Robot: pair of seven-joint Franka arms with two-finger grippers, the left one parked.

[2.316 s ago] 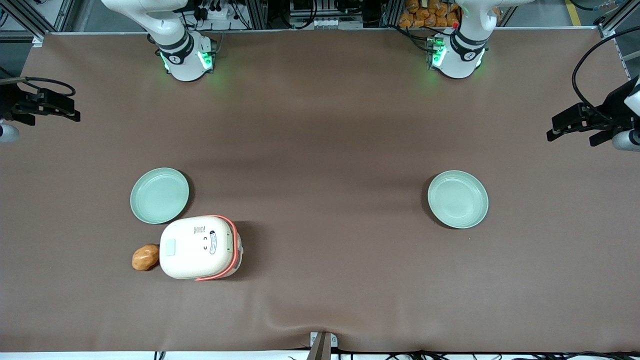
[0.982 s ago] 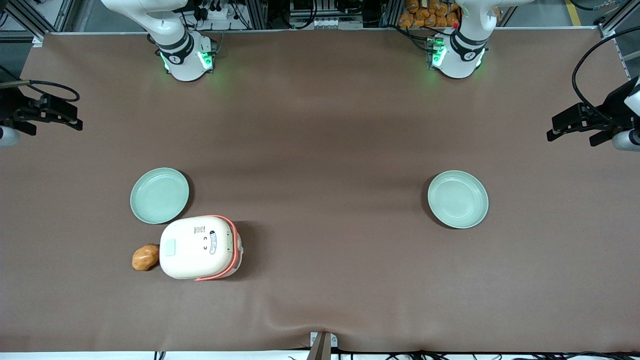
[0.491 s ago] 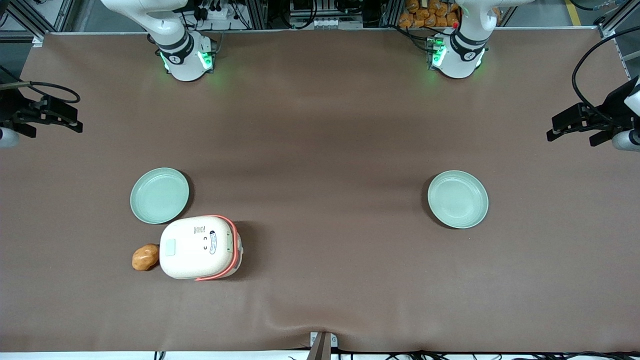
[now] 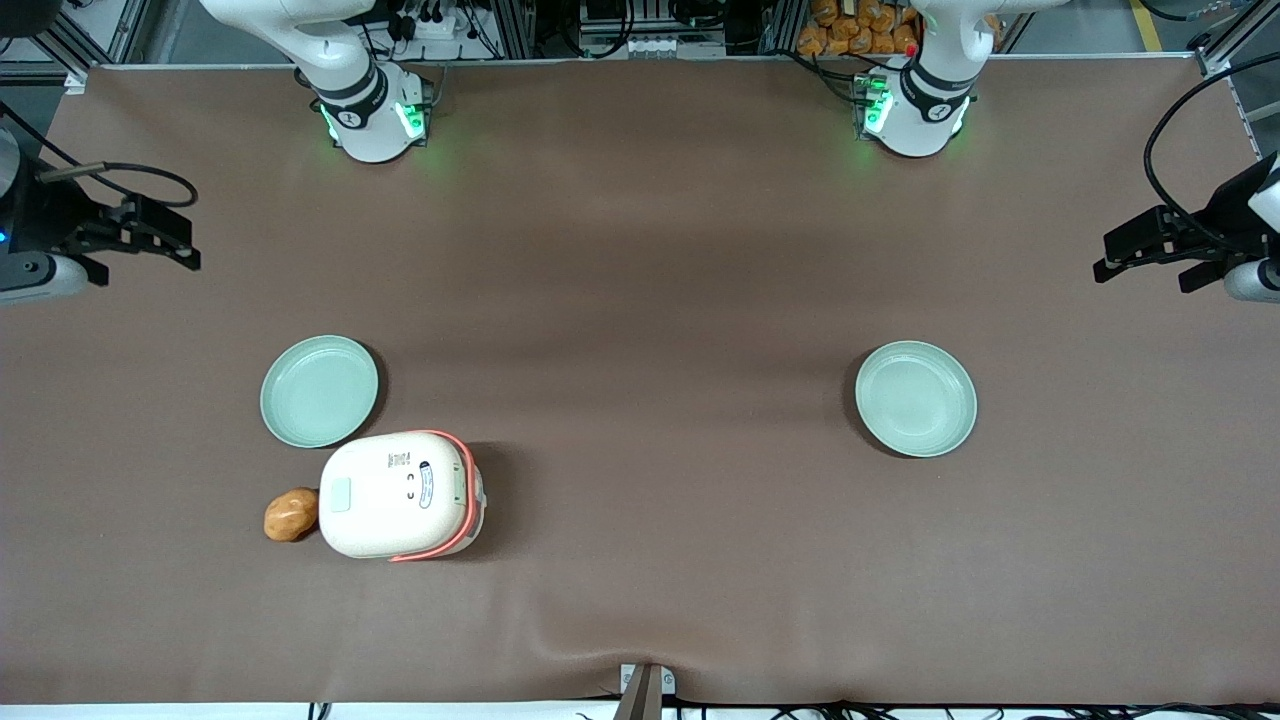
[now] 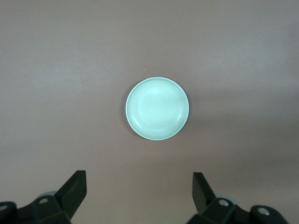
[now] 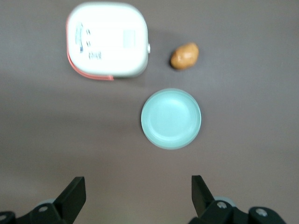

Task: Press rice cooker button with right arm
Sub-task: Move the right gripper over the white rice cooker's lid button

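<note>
Since the earlier frames we see the gripper slide in from the working arm's end of the table, so more of the right arm and its looping black cable now shows above the brown table; nothing else has shifted. The gripper hangs over bare tabletop, well apart from the rice cooker and farther from the front camera than it, and in the right wrist view we see its two black fingers spread wide with nothing between them. The rice cooker sits closed on the table, its orange band on the edge facing the parked arm's end, and the button lies on the lid near the edge facing the working arm's end, untouched. A brown potato rests right beside that edge. A green plate sits just beside the cooker, farther from the front camera. We see a second plate toward the parked arm's end.
</note>
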